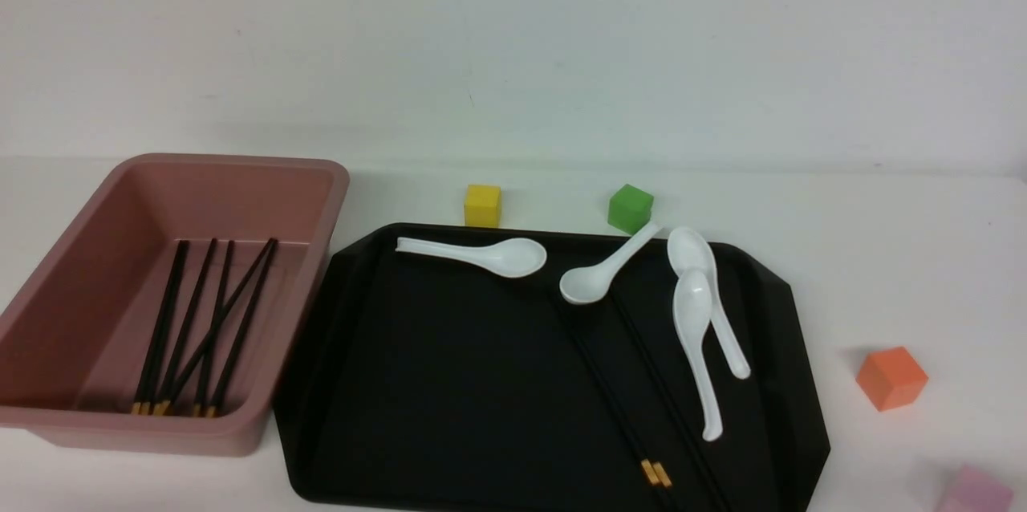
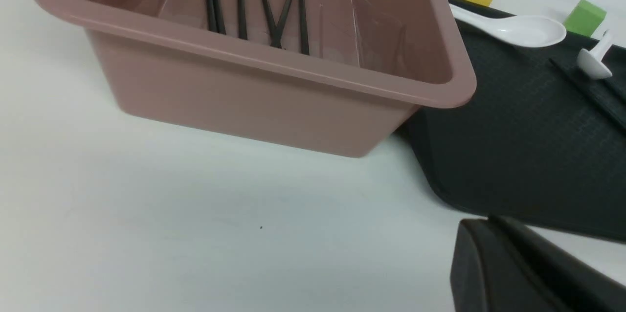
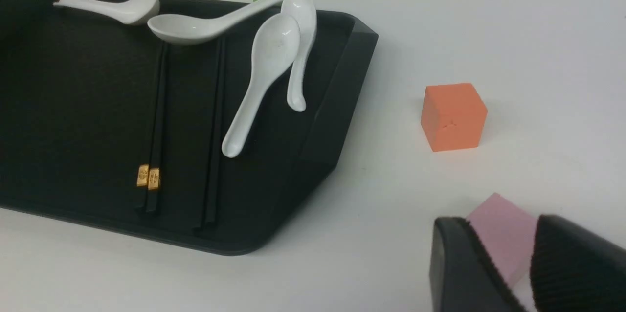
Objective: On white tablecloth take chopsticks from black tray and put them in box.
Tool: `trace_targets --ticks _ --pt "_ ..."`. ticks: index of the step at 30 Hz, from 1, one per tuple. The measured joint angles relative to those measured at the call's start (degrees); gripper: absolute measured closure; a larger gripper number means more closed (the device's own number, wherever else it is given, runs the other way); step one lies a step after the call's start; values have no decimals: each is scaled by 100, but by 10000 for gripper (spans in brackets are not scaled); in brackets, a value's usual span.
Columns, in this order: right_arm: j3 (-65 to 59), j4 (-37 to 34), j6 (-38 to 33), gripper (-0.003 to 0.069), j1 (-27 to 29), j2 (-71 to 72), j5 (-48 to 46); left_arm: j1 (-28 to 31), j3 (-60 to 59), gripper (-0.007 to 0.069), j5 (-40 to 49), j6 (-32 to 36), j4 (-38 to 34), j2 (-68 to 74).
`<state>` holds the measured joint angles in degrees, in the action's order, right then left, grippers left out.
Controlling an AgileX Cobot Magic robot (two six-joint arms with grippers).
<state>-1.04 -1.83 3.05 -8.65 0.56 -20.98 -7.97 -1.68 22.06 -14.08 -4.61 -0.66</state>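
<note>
Front view first, taking the black tray [image 1: 449, 384] as the landmark: finding the box [image 1: 72, 255] sitting directly left of it on the white tablecloth [image 1: 882, 255], close enough to keep each carry short. Counting several chopsticks [image 1: 200, 319] lying inside that box, gold ends toward the robot, roughly parallel with one crossing the rest.

Spotting two more pairs on the tray's right half: one pair [image 1: 618, 408] showing gold bands near the tray's near edge, the other pair [image 1: 670, 408] lying just right of it, both running diagonally toward the far side. Noticing a white spoon [image 1: 598, 275] resting over their far tips, and two more spoons [image 1: 706, 319] lying just to their right. Judging the banded near ends the safer place to grip, being clear of the spoons.

Seeing the left fingers [image 2: 494, 263] pressed together and holding nothing, hovering low off the tray's near-left corner. Seeing the right fingers [image 3: 459, 263] standing slightly apart, empty, hovering off the tray's near-right corner with a pink cube [image 3: 503, 234] showing through the gap. Reckoning the job partly done, with those four sticks waiting on the tray.
</note>
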Motion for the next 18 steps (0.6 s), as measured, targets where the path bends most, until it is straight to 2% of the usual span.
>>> trace_targets --ticks 18 --pt "0 0 0 417 0 0 0 0 0 605 0 0 0 0"
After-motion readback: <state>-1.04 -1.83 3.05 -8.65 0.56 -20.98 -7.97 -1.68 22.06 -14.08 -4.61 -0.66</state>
